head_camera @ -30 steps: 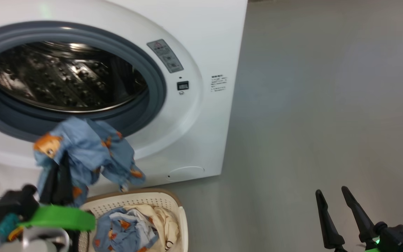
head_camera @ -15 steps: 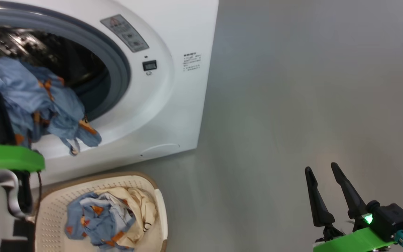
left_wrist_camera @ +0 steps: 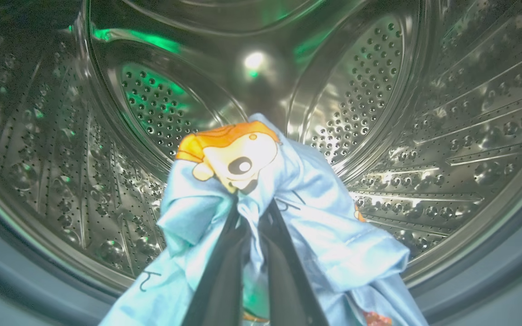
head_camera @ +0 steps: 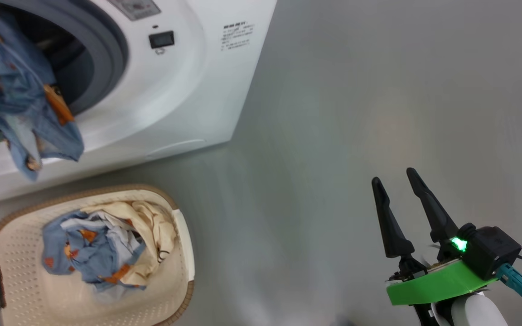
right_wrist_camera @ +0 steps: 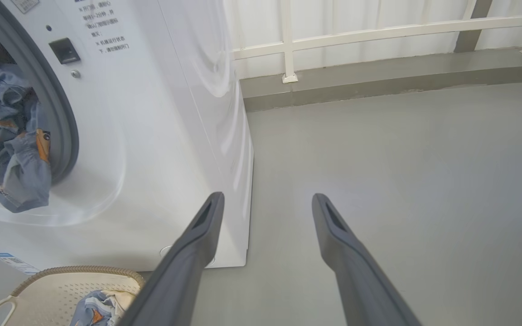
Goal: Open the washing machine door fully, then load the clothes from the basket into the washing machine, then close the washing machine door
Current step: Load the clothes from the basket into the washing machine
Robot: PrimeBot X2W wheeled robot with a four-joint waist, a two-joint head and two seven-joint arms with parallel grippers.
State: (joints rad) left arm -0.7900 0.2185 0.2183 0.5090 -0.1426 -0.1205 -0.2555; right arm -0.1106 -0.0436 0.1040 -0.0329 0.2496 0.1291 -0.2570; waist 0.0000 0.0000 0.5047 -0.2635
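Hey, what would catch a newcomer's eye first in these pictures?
A light blue garment with an orange cartoon face, pinched in the left gripper at the mouth of the shiny perforated drum. In front of the washing machine, the cream basket holds more clothes, and the right gripper hangs open over grey floor.

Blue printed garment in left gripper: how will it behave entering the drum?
Likely floppy: the blue garment bunches at the left gripper, tail drooping. Probably light, one pinch carries it. Tail may trail over the gasket.
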